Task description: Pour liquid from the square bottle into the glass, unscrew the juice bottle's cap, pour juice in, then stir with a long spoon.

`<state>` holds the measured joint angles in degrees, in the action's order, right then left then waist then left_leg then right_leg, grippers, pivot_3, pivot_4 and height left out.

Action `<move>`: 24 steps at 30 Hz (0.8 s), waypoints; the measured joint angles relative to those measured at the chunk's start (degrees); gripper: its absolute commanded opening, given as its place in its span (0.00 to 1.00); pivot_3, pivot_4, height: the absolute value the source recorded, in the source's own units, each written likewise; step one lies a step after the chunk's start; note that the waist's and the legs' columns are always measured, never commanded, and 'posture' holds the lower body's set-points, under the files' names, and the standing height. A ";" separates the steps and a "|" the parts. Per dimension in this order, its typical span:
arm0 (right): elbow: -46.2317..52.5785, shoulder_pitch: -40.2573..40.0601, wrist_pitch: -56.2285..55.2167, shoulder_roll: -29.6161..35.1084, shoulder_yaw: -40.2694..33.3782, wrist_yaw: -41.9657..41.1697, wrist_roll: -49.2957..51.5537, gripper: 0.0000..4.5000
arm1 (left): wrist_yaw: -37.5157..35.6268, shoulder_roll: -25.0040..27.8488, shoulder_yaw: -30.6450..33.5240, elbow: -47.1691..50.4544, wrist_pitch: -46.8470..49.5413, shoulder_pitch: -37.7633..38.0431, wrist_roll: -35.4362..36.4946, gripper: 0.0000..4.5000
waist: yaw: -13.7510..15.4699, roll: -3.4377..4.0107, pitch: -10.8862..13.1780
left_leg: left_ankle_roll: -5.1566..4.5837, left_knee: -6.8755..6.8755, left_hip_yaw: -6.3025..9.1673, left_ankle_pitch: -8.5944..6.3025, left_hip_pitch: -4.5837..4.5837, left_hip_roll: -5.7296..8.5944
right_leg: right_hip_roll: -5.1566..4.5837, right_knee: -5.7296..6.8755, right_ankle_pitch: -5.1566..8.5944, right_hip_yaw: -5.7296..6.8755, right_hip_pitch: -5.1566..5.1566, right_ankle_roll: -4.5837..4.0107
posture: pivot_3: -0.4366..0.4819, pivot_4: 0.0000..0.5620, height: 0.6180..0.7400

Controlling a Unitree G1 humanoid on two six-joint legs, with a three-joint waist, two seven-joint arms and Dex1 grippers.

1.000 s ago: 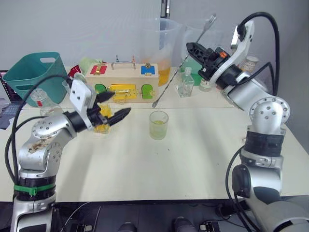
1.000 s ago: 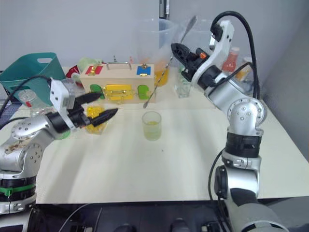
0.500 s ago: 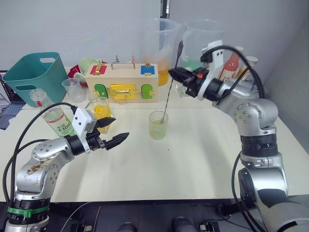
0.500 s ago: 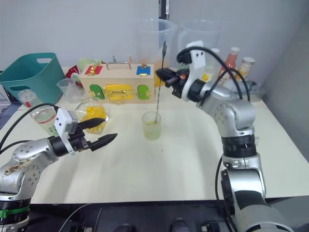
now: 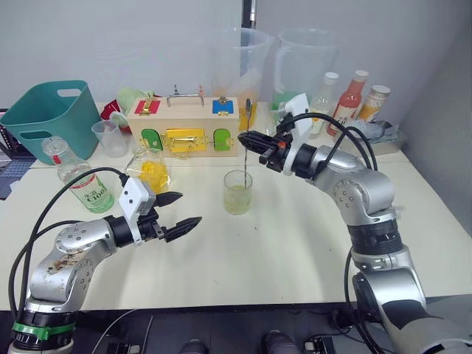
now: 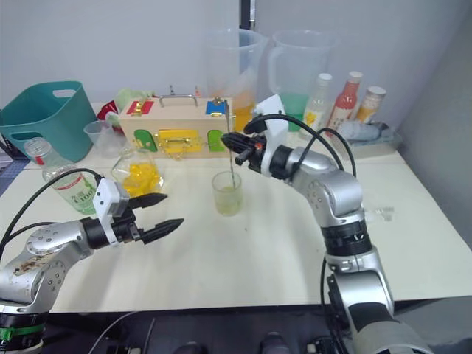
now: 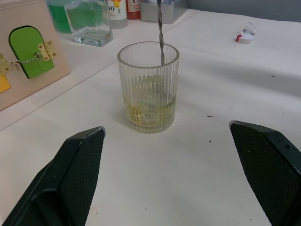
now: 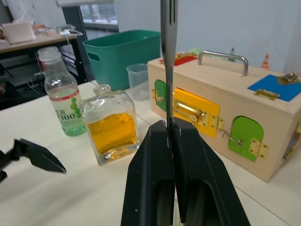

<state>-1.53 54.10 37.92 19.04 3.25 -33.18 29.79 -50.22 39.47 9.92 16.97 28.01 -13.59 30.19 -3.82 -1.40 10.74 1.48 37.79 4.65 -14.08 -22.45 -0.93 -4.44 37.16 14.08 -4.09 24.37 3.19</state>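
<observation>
The glass (image 5: 237, 192) stands mid-table with a little yellow-green liquid in it. The long spoon (image 5: 245, 158) stands nearly upright with its lower end inside the glass, and my right gripper (image 5: 243, 139) is shut on its stem well above the rim. My left gripper (image 5: 188, 209) hovers open and empty to the left of the glass, fingers (image 7: 70, 179) wide apart. The square bottle (image 5: 153, 171), holding yellow liquid, and the juice bottle (image 5: 77, 177), neck uncapped, stand at the left. A small white-and-red piece (image 6: 381, 214), possibly the juice bottle's cap, lies at the right.
A wooden latch box (image 5: 188, 125) sits behind the glass, with two large clear pitchers (image 5: 251, 66) behind it. A teal basket (image 5: 48, 110) and a small measuring cup (image 5: 110, 136) are at the back left. Sauce bottles (image 5: 350, 92) line the back right.
My right gripper swung the spoon from tilted high at the back to upright, then lowered it into the glass. My left gripper drew away from the bottles toward the table's front.
</observation>
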 measured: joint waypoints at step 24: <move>-5.69 2.86 -8.65 -8.93 0.91 -0.48 -8.11 0.00 | -0.53 0.03 -3.56 -1.73 -1.91 -0.73 -3.52 1.00 | -0.12 0.01 0.00 | 0.00 -0.01 0.02 0.00 0.00 0.01 | -0.01 0.05 -0.02 0.01 0.03 -0.02 | 0.48 0.27 1.00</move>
<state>-7.21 56.96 29.27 10.12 4.16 -33.66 21.67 -50.75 39.50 6.36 15.24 26.10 -14.33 26.67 -3.94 -1.39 10.74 1.48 37.78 4.67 -14.08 -22.45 -0.92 -4.44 37.21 14.06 -4.09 24.40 3.16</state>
